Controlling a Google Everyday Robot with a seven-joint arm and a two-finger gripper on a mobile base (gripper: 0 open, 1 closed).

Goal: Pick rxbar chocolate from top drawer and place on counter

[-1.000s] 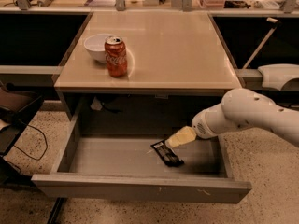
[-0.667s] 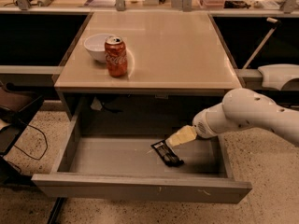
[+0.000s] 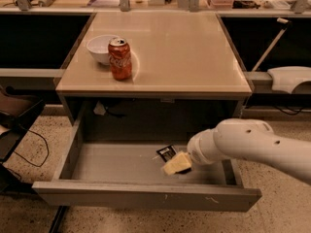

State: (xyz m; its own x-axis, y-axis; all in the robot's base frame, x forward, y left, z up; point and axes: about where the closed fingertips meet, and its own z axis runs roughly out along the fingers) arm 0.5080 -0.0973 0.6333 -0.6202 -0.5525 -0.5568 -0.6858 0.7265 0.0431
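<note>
The rxbar chocolate [image 3: 166,153], a small black wrapped bar, lies on the floor of the open top drawer [image 3: 146,196], right of its middle. My gripper [image 3: 177,164] reaches in from the right on a white arm and sits low in the drawer, right over the near end of the bar. It hides part of the bar. The beige counter [image 3: 184,47] is above the drawer.
A red soda can [image 3: 120,58] and a white bowl [image 3: 99,48] stand on the counter's left side. Dark open shelves flank the cabinet. A black cable lies on the floor at the left. A white robot part [image 3: 290,78] is at the right.
My gripper has moved down and to the left, from beside the bar to over its near end. The bar has not visibly moved.
</note>
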